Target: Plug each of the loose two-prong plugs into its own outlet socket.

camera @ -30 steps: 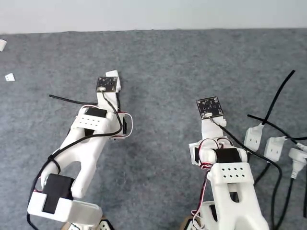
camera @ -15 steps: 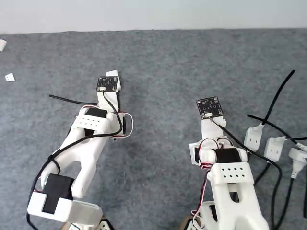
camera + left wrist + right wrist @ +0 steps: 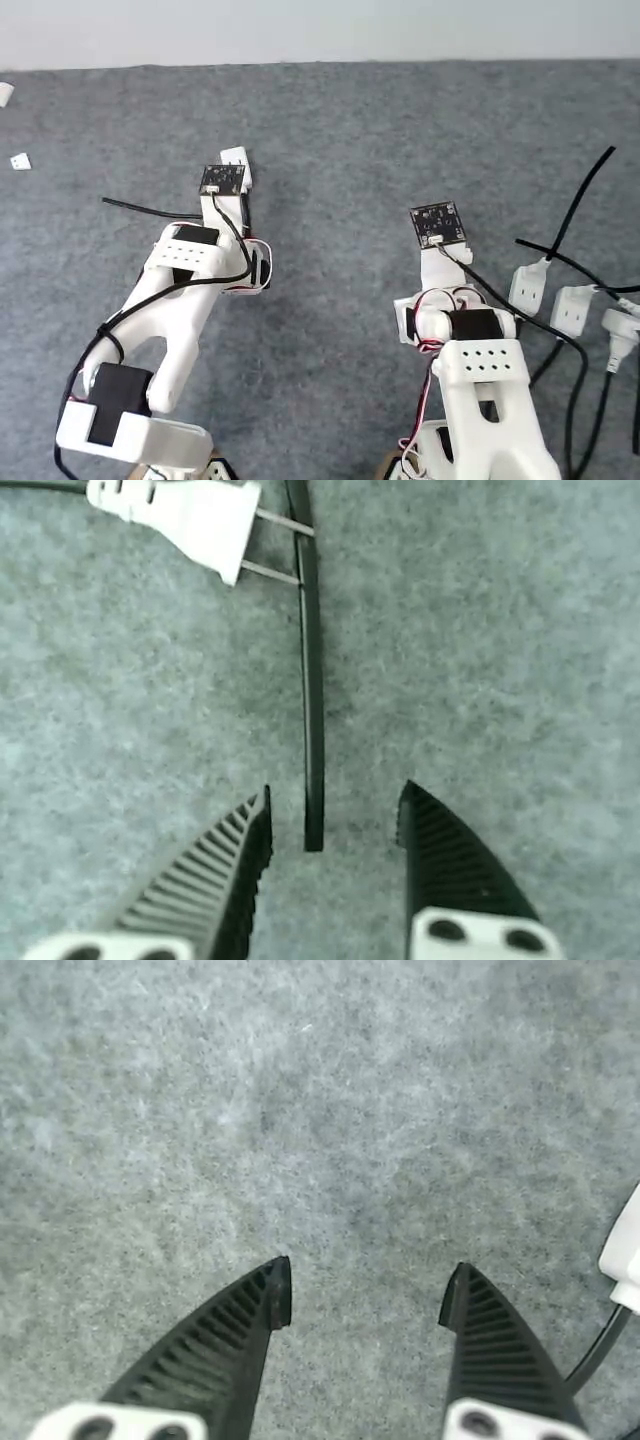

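Note:
A white two-prong plug (image 3: 180, 510) lies on the grey carpet, its prongs (image 3: 275, 545) touching a thin black cable (image 3: 312, 680). My left gripper (image 3: 335, 800) is open just short of the plug, and the cable's cut end lies between its fingers. In the high view a white outlet socket peeks out beyond the left wrist camera board (image 3: 222, 180). My right gripper (image 3: 370, 1290) is open over bare carpet, holding nothing. A white connector (image 3: 625, 1250) on a black cord shows to its side. White outlet sockets (image 3: 528, 285) (image 3: 573, 308) lie right of the right arm.
Black cords (image 3: 575, 225) cross over the sockets at the right, beside a third white connector (image 3: 620, 338). Two small white scraps (image 3: 20, 161) lie at the far left. The carpet between the two arms is open.
The left arm's wrist has shifted slightly back toward its base and turned a little. The right arm and the sockets have not moved.

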